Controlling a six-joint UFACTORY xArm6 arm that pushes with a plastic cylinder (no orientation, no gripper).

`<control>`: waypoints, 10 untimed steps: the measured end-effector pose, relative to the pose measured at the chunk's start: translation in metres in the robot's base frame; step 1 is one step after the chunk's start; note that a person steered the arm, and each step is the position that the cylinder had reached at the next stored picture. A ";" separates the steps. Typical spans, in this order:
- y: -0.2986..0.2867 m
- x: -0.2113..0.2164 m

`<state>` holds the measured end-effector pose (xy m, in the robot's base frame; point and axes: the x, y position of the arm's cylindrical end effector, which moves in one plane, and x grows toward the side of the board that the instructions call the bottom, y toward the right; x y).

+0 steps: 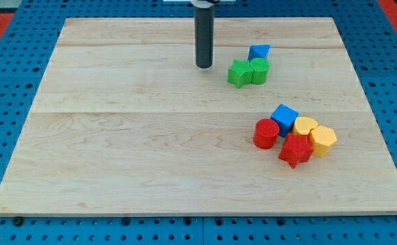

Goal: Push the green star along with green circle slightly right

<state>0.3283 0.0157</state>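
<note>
The green star (238, 73) lies on the wooden board at the view's upper right of centre. The green circle (260, 70) touches its right side. A blue triangle (258, 52) sits just above the green circle, touching it. My tip (204, 65) rests on the board a short way to the view's left of the green star, slightly above its level, with a small gap between them.
A cluster lies at the view's lower right: a red circle (266, 133), a blue cube (284, 118), a red star (295, 149), a yellow heart (305, 126) and a yellow hexagon (322, 140). The board (117, 136) lies on a blue perforated table.
</note>
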 end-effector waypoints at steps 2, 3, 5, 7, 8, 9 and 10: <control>0.012 0.003; 0.039 0.015; 0.063 0.019; 0.094 0.023; 0.096 0.029; 0.091 0.017; 0.097 0.017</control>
